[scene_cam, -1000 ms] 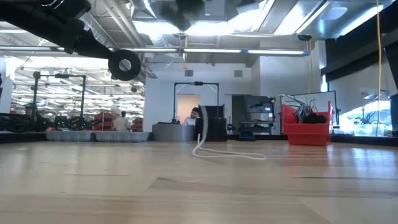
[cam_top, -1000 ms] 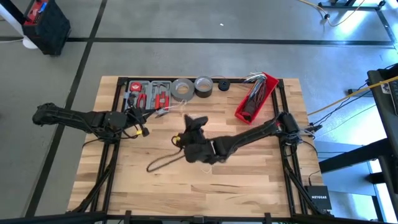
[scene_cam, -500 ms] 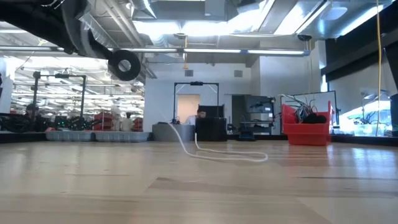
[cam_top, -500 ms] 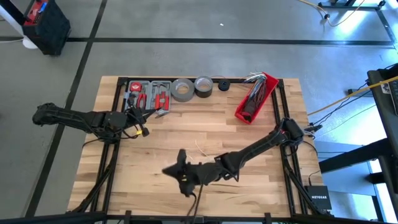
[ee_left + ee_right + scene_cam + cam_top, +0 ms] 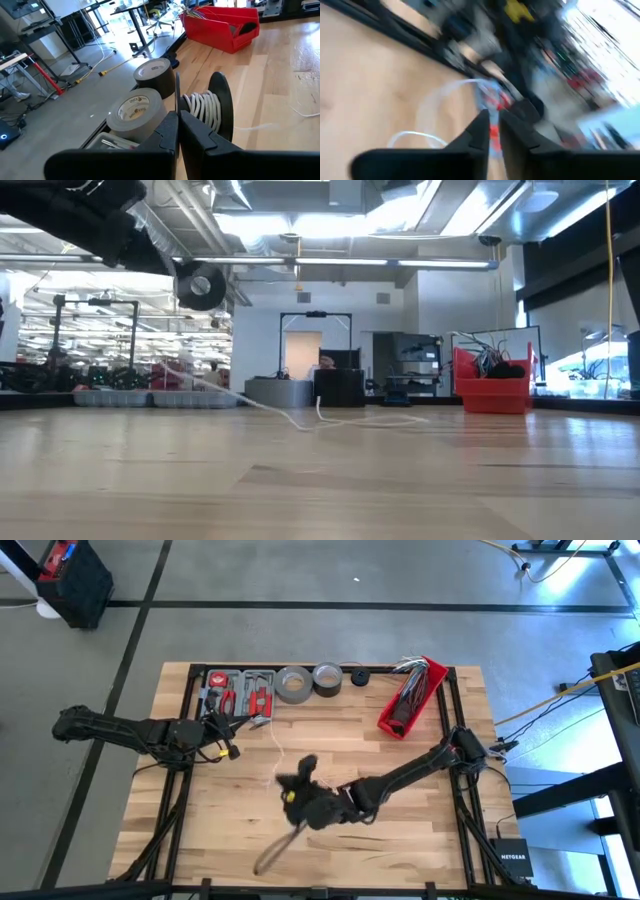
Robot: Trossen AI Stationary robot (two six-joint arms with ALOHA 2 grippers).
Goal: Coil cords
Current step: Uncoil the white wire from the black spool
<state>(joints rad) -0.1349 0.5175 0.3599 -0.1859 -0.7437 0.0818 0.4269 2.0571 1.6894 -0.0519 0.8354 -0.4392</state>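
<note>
One thin white cord (image 5: pixel 250 402) | partly wound on spool (image 5: pixel 207 107) | left hand (image 5: pixel 177 127) clenched on spool | right hand (image 5: pixel 492 131): cannot tell

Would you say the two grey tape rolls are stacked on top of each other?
No, in the high view the larger tape roll and the smaller tape roll lie side by side along the table's far edge.

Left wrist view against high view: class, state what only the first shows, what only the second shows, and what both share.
Only the left wrist view shows white cord wound on a black spool pinched by the left gripper.

Only the high view shows the right gripper mid-table, the red tool tray, and the table's edges.

Both show two grey tape rolls and the red bin.
</note>
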